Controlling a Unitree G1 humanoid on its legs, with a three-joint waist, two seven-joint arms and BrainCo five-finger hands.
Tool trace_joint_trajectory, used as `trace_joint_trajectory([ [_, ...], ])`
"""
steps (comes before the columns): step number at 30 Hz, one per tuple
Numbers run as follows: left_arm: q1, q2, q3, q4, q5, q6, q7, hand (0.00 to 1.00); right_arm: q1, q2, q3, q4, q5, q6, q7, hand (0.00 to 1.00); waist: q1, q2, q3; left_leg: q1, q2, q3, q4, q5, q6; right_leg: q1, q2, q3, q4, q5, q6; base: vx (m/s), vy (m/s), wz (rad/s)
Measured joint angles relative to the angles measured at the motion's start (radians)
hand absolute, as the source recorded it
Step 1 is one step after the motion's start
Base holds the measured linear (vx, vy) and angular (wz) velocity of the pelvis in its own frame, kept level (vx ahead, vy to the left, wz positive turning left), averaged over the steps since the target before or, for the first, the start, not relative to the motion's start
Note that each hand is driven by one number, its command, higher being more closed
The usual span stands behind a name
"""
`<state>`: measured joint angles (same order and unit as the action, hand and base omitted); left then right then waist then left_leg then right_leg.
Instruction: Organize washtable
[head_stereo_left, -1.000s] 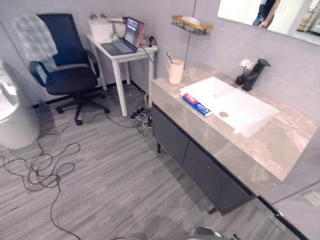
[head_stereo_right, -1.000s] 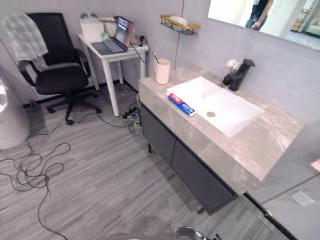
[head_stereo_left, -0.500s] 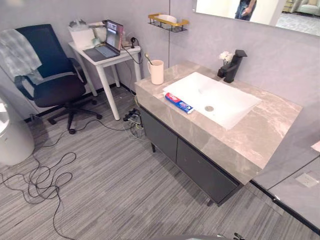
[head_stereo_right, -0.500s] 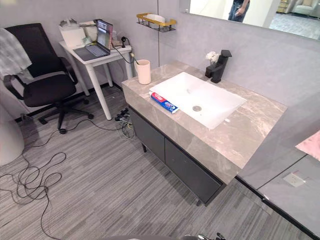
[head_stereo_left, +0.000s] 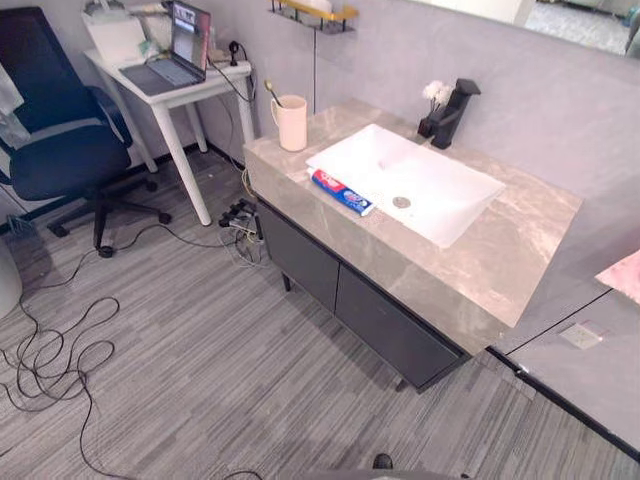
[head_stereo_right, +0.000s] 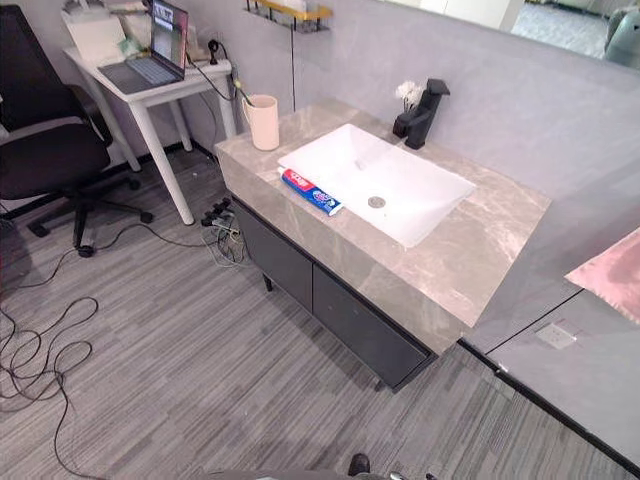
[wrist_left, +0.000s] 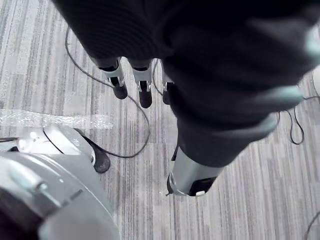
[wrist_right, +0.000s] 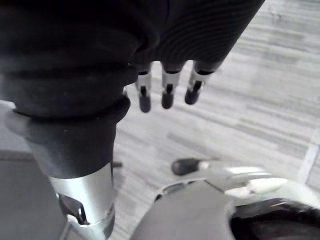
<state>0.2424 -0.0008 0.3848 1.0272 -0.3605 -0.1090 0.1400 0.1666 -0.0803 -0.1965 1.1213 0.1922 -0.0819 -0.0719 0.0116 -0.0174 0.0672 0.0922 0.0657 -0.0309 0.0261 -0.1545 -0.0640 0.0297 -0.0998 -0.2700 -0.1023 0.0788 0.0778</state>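
Tabletop (head_stereo_left: 520, 230) job looks unstarted: toothpaste (head_stereo_left: 341, 192) loose at sink (head_stereo_left: 380, 165) 9 o'clock, cup (head_stereo_left: 292, 122) at 10 o'clock; left hand (wrist_left: 141, 82) and right hand (wrist_right: 167, 85) slack-fingered, empty.

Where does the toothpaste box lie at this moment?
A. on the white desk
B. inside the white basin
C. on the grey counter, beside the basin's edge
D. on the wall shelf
C: the toothpaste box lies flat on the grey counter, right beside the edge of the white basin, not in it.
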Motion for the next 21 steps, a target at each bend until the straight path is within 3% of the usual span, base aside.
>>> trace_joint_trajectory([
  [3, -0.023, -0.025, -0.03, -0.087, -0.001, -0.03, -0.013, 0.0, -0.012, 0.021, -0.034, -0.091, 0.054, -0.031, -0.014, 0.0, 0.001, 0.012, 0.008, -0.036, 0.002, -0.031, 0.01, 0.022, -0.005, 0.003, -0.014, -0.077, 0.004, -0.028, 0.011, 0.13, -0.015, 0.68],
  [6, -0.055, -0.028, -0.078, -0.163, -0.019, -0.059, -0.03, 0.0, -0.077, 0.011, -0.041, -0.097, 0.085, -0.052, -0.018, 0.0, 0.004, -0.022, 0.065, -0.153, -0.062, 0.009, 0.203, 0.073, -0.057, 0.058, -0.105, -0.216, 0.016, -0.032, 0.022, 0.14, 0.062, 1.32],
  [7, -0.043, -0.028, -0.074, -0.169, -0.032, -0.069, -0.027, 0.0, -0.114, 0.002, -0.04, -0.098, 0.084, -0.057, -0.02, 0.0, 0.014, -0.033, 0.093, -0.204, -0.066, 0.087, 0.278, 0.041, -0.049, 0.093, -0.138, -0.244, 0.017, -0.032, 0.022, 0.08, 0.073, 1.02],
  [9, -0.01, -0.038, -0.066, -0.166, -0.062, -0.073, -0.025, 0.0, -0.169, -0.023, -0.045, -0.096, 0.082, -0.066, -0.02, 0.0, 0.016, -0.007, 0.099, -0.223, -0.017, 0.163, 0.23, 0.025, -0.037, 0.127, -0.154, -0.268, 0.029, -0.036, 0.024, 0.12, 0.095, 0.55],
  [11, 0.017, -0.032, -0.058, -0.147, -0.06, -0.073, -0.024, 0.0, -0.215, -0.03, -0.062, -0.097, 0.08, -0.068, -0.017, 0.0, 0.027, 0.0, 0.103, -0.249, 0.039, 0.175, 0.144, 0.042, -0.049, 0.126, -0.18, -0.277, 0.076, -0.074, 0.062, 0.15, 0.163, 0.21],
  [12, 0.024, -0.034, -0.034, -0.107, -0.06, -0.072, -0.024, 0.0, -0.226, -0.032, -0.064, -0.106, 0.08, -0.07, -0.016, 0.0, 0.031, 0.007, 0.102, -0.247, 0.087, 0.17, 0.066, 0.079, -0.055, 0.125, -0.19, -0.276, 0.114, -0.11, 0.1, 0.2, 0.264, 0.02],
  [13, 0.024, -0.035, -0.004, -0.066, -0.064, -0.067, -0.018, 0.0, -0.231, -0.028, -0.063, -0.104, 0.08, -0.068, -0.014, 0.0, 0.035, 0.008, 0.107, -0.236, 0.102, 0.202, 0.052, 0.243, -0.054, 0.129, -0.202, -0.277, 0.148, -0.141, 0.139, 0.21, 0.25, 0.01],
  [14, 0.019, -0.029, 0.013, -0.056, -0.064, -0.065, -0.01, 0.0, -0.235, -0.014, -0.062, -0.099, 0.08, -0.067, -0.015, 0.0, 0.037, -0.025, 0.115, -0.23, 0.081, 0.213, 0.072, 0.237, -0.051, 0.133, -0.231, -0.278, 0.16, -0.143, 0.142, 0.22, 0.207, -0.13],
  [16, 0.023, 0.014, 0.027, -0.043, -0.064, -0.062, -0.002, 0.0, -0.248, 0.049, -0.037, -0.09, 0.07, -0.066, 0.002, 0.0, 0.061, -0.078, 0.152, -0.276, 0.076, 0.184, 0.266, 0.127, -0.044, 0.122, -0.258, -0.276, 0.208, -0.124, 0.12, 0.2, 0.152, -0.43],
  [19, 0.023, 0.007, 0.048, -0.036, -0.063, -0.062, -0.003, 0.0, -0.245, 0.059, -0.037, -0.084, 0.069, -0.064, 0.01, 0.0, 0.085, -0.075, 0.144, -0.295, 0.079, 0.094, 0.436, 0.012, -0.057, 0.124, -0.266, -0.205, 0.21, -0.085, 0.129, 0.16, 0.139, -0.73],
  [21, 0.021, -0.014, 0.042, -0.032, -0.06, -0.061, -0.005, 0.0, -0.227, 0.034, -0.045, -0.087, 0.069, -0.066, 0.009, 0.0, 0.073, -0.038, 0.126, -0.288, 0.076, 0.081, 0.473, -0.069, -0.059, 0.104, -0.283, -0.173, 0.251, -0.064, 0.144, 0.16, 0.251, -0.53],
])
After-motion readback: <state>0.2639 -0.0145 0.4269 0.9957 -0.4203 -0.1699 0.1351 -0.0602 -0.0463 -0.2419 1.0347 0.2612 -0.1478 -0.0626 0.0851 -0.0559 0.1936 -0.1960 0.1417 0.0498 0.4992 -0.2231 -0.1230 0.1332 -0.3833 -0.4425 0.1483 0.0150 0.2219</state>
